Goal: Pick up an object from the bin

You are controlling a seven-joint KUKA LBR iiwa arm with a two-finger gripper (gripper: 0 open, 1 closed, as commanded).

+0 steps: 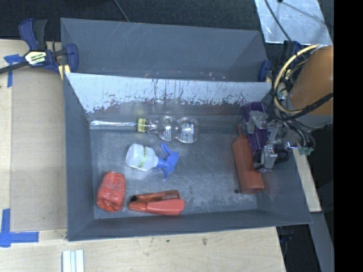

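My gripper [266, 147] hangs low at the right side of the bin, close to the right wall. Directly to its left lies a long red-brown bottle-shaped thing [247, 164], stretched along the right wall with its thicker end toward the front. The gripper's body is right beside this thing and partly overlaps its right edge. I cannot see anything held.
A white spray bottle with a blue trigger [148, 158] lies mid-bin. A clear, glassy tube with bulbs [169, 128] rests by the back wall. At the front left are a red crumpled lump [111, 191] and a red-orange tool [157, 203]. Bare floor separates these from the gripper.
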